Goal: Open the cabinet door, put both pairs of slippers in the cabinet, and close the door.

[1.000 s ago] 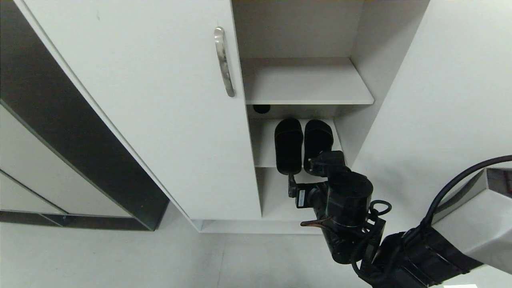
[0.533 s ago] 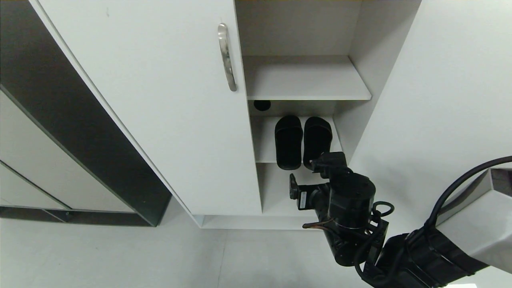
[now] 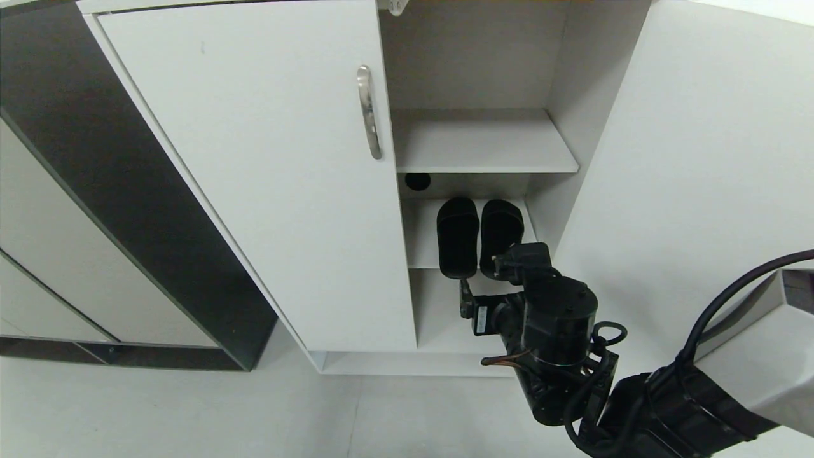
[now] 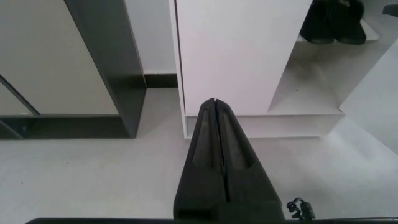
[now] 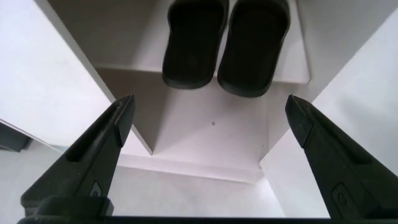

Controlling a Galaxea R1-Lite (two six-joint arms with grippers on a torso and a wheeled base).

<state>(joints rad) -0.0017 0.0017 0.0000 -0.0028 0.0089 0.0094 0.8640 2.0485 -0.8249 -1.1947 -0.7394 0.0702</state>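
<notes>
My right claw (image 5: 209,102) hangs wide open, empty, just in front of the black slippers (image 5: 252,50) on the middle shelf (image 3: 420,235) of the cabinet (image 3: 572,76).

This looks like a home entryway: at frame centre a tall white shelved cabinet (image 3: 483,140) holds black slide slippers (image 3: 458,235), and a dark-framed panel (image 3: 127,210) stands at left above pale grey floor (image 3: 191,407).

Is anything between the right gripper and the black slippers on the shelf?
Nothing visible. The open right gripper sits just in front of the black slippers, whose heels overhang the shelf edge. The right door is swung clear; the closed left door stands beside the opening, not across it.
</notes>
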